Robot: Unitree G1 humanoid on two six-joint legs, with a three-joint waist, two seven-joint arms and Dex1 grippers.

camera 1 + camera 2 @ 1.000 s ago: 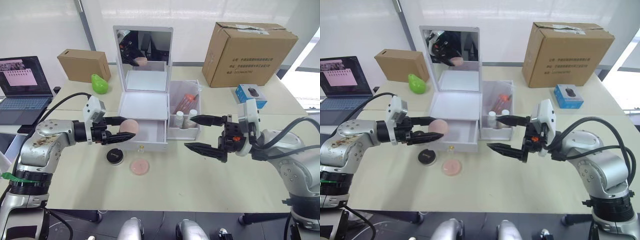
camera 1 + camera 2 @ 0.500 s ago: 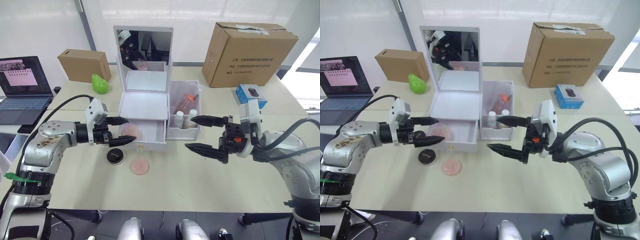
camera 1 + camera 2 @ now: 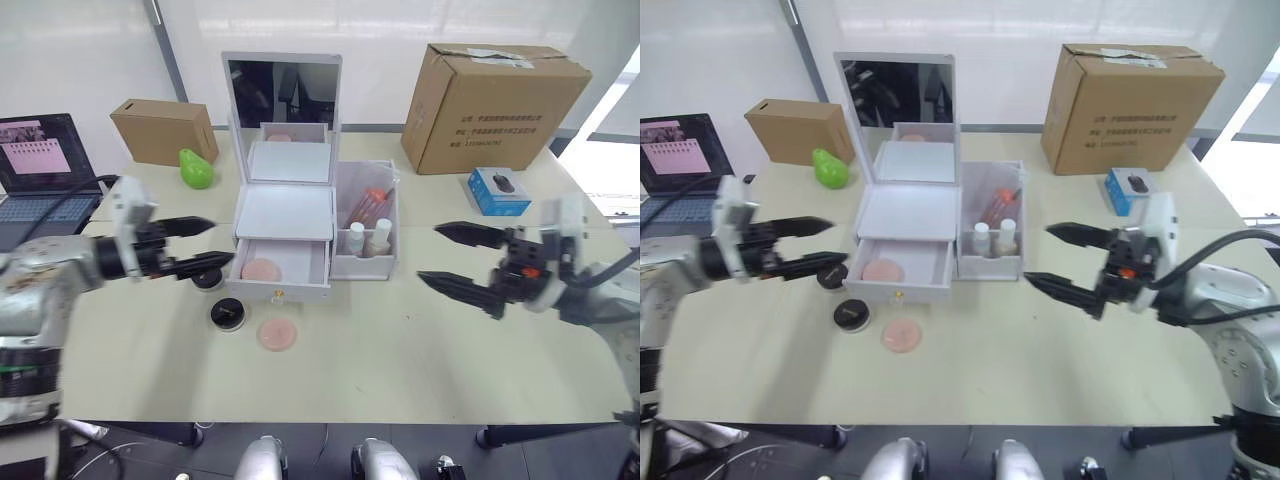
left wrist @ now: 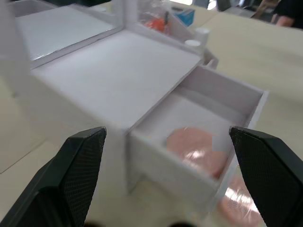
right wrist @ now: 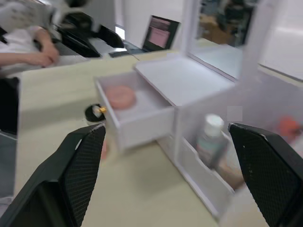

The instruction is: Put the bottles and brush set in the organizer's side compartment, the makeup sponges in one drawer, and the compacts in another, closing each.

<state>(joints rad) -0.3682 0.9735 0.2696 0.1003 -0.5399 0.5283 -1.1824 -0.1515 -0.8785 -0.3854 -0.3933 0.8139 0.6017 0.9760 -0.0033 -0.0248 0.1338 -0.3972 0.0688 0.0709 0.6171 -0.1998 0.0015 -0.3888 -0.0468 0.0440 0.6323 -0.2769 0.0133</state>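
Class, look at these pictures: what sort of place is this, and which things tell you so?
Probably an office or lab workspace: a laptop sits open beside the table, cardboard boxes stand at the back, and a person's arm rests on a nearby desk.

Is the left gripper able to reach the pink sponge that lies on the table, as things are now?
Probably yes. The left gripper is open and holds nothing, and the makeup sponge lies uncovered before the open drawer, beside a compact.
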